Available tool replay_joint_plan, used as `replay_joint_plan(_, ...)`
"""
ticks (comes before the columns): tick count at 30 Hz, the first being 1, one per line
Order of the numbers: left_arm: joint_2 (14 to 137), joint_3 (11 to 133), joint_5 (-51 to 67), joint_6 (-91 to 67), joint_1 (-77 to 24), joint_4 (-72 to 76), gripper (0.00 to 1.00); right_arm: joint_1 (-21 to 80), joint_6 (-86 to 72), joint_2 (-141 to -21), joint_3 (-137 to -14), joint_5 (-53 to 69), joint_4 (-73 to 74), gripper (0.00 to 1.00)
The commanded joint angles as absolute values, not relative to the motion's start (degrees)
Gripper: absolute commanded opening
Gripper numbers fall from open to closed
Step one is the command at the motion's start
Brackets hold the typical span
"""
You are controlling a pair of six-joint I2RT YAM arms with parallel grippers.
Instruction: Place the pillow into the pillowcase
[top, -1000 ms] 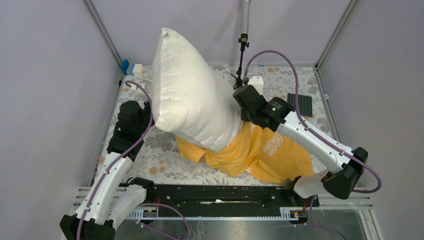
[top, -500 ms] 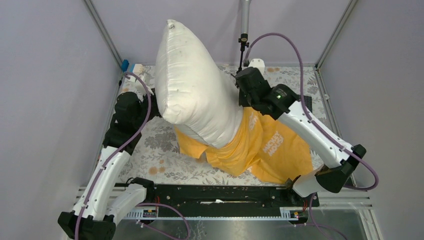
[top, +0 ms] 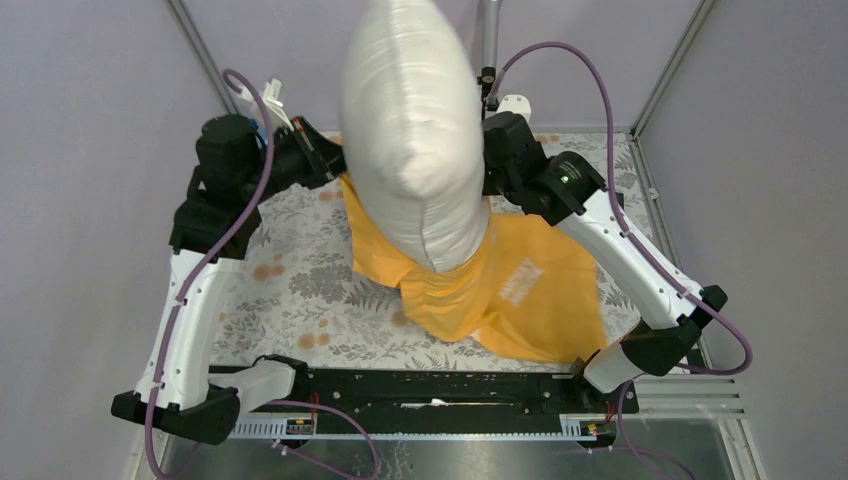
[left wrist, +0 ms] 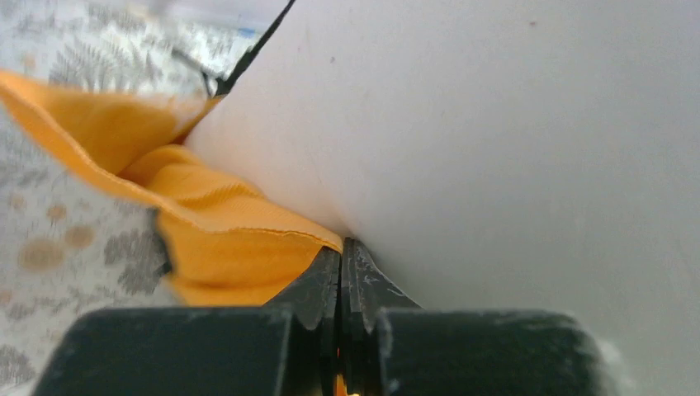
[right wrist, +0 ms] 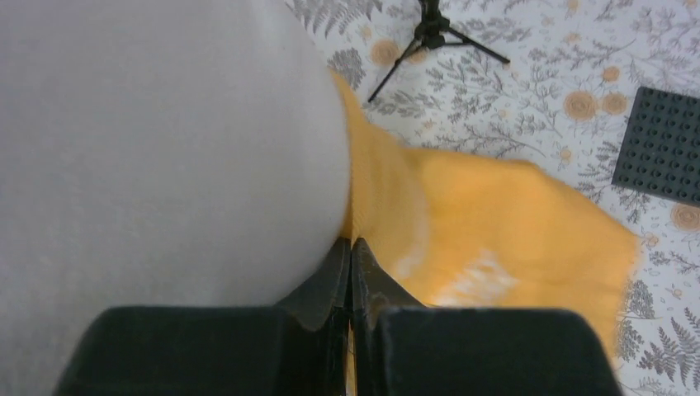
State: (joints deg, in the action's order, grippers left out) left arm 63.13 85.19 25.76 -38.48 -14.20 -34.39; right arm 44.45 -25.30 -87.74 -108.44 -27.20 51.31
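Observation:
The white pillow stands nearly upright, high above the table, its lower end sunk in the mouth of the orange-yellow pillowcase. The pillowcase hangs from both grippers and trails onto the table at the right. My left gripper is shut on the pillowcase's hem at the pillow's left side; in the left wrist view orange cloth lies beside the pillow. My right gripper is shut on the hem at the pillow's right side; the right wrist view shows pillow and pillowcase.
A floral cloth covers the table. A black studded plate lies at the back right. A small black tripod stands at the back. Frame posts and grey walls close in on both sides.
Both grippers rose and moved toward the back, lifting the pillowcase's mouth. The pillow swung from leaning left to nearly upright, and the pillowcase has pulled further up around its lower end.

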Motion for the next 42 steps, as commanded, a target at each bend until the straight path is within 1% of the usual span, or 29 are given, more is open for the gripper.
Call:
replay_joint_plan(1,67.19,105.29,26.82,-40.35,-14.41,-34.81,0.0,43.8,-25.78,-88.15,-108.15,-24.41,47.96,0.0)
replay_joint_plan(2,68.83,106.04,26.89,-40.55,-14.41,-35.07,0.0,43.78,-25.83,-87.57,-109.87,-23.84,48.41,0.0)
replay_joint_plan(4,71.11,103.47,27.79,-40.51,-14.64,-35.04,0.0,43.81,-24.99,-86.92,-115.97,-23.52,49.3,0.0)
replay_joint_plan(6,70.85,98.9,27.09,-39.28,-16.79,-34.3,0.0,43.77,-22.94,-88.37,-126.04,-27.0,51.83,0.0)
replay_joint_plan(8,69.49,95.74,27.65,-37.74,-19.63,-34.52,0.0,42.22,-20.49,-91.97,-137.39,-27.87,54.5,0.0)
replay_joint_plan(9,68.85,95.79,28.15,-36.97,-21.13,-35.29,0.0,41.64,-19.66,-94.54,-142.38,-27.57,55.89,0.0)
replay_joint_plan(11,67.53,99.84,28.0,-36.03,-23.33,-37.34,0.0,41.43,-19.16,-99.34,-149.88,-27.17,59.18,0.0)
replay_joint_plan(12,66.95,103.24,27.36,-36.21,-23.6,-37.88,0.0,41.43,-19.89,-101.11,-150.76,-26.27,61.56,0.0)
replay_joint_plan(14,67.33,112.86,22.99,-36.35,-23.64,-39.76,0.0,41.89,-22.17,-102.4,-147.45,-22.45,64.31,0.0)
replay_joint_plan(16,70.03,121.61,19.11,-36.8,-23.64,-40.14,0.0,44.21,-23.02,-99.54,-137.59,-23.58,60.8,0.0)
replay_joint_plan(17,71.67,124.65,18.33,-37.38,-23.64,-39.57,0.0,44.95,-23.27,-96.72,-131.68,-23.89,56.4,0.0)
replay_joint_plan(18,73.55,126.82,17.87,-38.01,-23.64,-39.21,0.0,44.98,-23.28,-94.0,-126.36,-23.35,52.67,0.0)
replay_joint_plan(19,75.05,127.76,18.43,-39.17,-23.64,-38.66,0.0,44.99,-23.07,-92.1,-123.98,-24.02,51.06,0.0)
replay_joint_plan(20,76.75,126.93,20.79,-40.41,-23.69,-37.67,0.0,44.83,-22.59,-91.8,-125.51,-25.28,51.71,0.0)
replay_joint_plan(21,77.35,125.04,24.03,-41.07,-24.09,-37.17,0.0,44.52,-22.0,-92.57,-129.5,-26.69,53.42,0.0)
replay_joint_plan(22,77.68,122.22,24.23,-40.15,-26.43,-37.08,0.0,43.96,-21.46,-93.86,-134.04,-27.24,55.73,0.0)
replay_joint_plan(24,76.84,116.75,19.51,-37.91,-32.22,-37.4,0.0,42.87,-20.24,-97.06,-143.02,-26.73,58.93,0.0)
replay_joint_plan(26,77.0,117.21,18.68,-37.14,-32.95,-38.41,0.0,42.88,-19.9,-98.85,-148.33,-25.88,60.95,0.0)
replay_joint_plan(27,77.32,118.69,17.63,-36.71,-32.94,-39.61,0.0,42.81,-20.29,-99.23,-148.37,-24.64,61.59,0.0)
replay_joint_plan(28,77.82,120.44,16.78,-36.21,-32.96,-40.34,0.0,42.86,-20.87,-99.03,-146.58,-23.05,61.64,0.0)
replay_joint_plan(30,79.19,124.59,15.76,-35.65,-32.96,-42.03,0.0,42.83,-22.03,-96.57,-138.39,-21.8,59.94,0.0)
replay_joint_plan(32,80.63,126.88,14.51,-35.22,-32.96,-43.43,0.0,42.85,-22.9,-91.81,-125.68,-21.0,53.18,0.0)
replay_joint_plan(33,80.75,126.15,13.91,-35.31,-32.94,-43.22,0.0,42.87,-23.11,-89.62,-120.26,-20.68,50.05,0.0)
replay_joint_plan(35,80.1,120.13,13.85,-35.27,-32.96,-41.41,0.0,42.86,-23.28,-87.24,-114.0,-22.72,48.29,0.0)
replay_joint_plan(38,78.57,109.43,13.65,-33.83,-32.78,-39.45,0.0,42.61,-23.05,-85.56,-108.72,-26.62,47.7,0.0)
replay_joint_plan(40,75.96,101.06,13.47,-33.47,-32.47,-36.12,0.0,41.77,-23.03,-82.88,-104.52,-27.37,45.69,0.0)
replay_joint_plan(42,74.49,97.15,13.54,-33.0,-30.6,-35.89,0.0,41.05,-23.07,-81.55,-100.75,-26.69,44.51,0.0)
